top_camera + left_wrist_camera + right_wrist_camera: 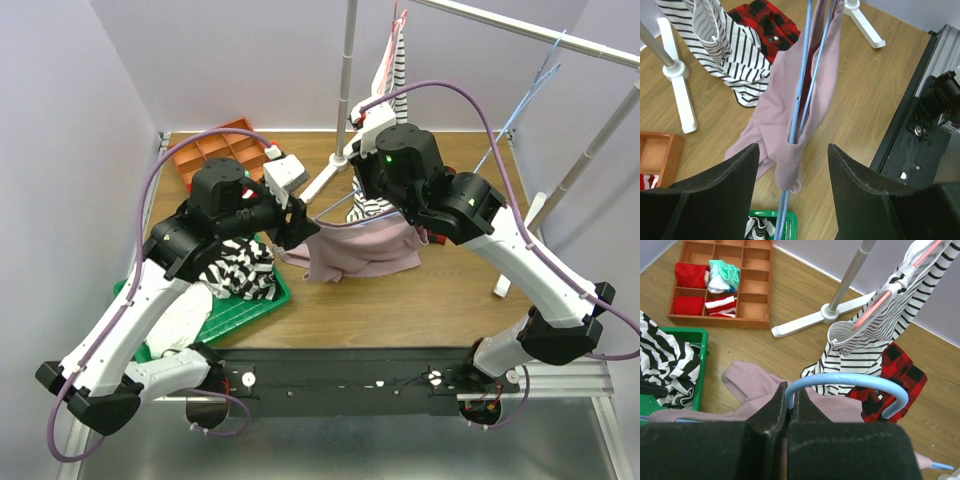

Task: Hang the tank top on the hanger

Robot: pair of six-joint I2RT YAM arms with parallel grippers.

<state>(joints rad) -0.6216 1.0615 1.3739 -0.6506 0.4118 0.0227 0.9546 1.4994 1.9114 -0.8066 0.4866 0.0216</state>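
The tank top (pixel 772 105) was a plain dusty-pink piece of soft cloth, without sleeves and without pattern, much wrinkled. It hung on the light-blue wire hanger (pixel 801 75), between the two hands and above the wooden surface (pixel 865 95). One narrow strap was pulled over the end of the hanger, where the two wires meet. The rest fell to one side in loose folds toward the surface; whether it touched there could not be told.

The left hand (pixel 792 150) was released, with its two fingers (pixel 725 190) wide apart. The strapped end of the hanger stood in the gap between them without touching either. The right hand (pixel 791 390) was clenched on the hook of the hanger, at the base of its curve, and the pink cloth lay just beyond and below this hand. A striped shirt (pixel 865 347) hung near on a pinkish-red hanger (pixel 880 302), with a red-and-black plaid garment (pixel 892 372) below it.
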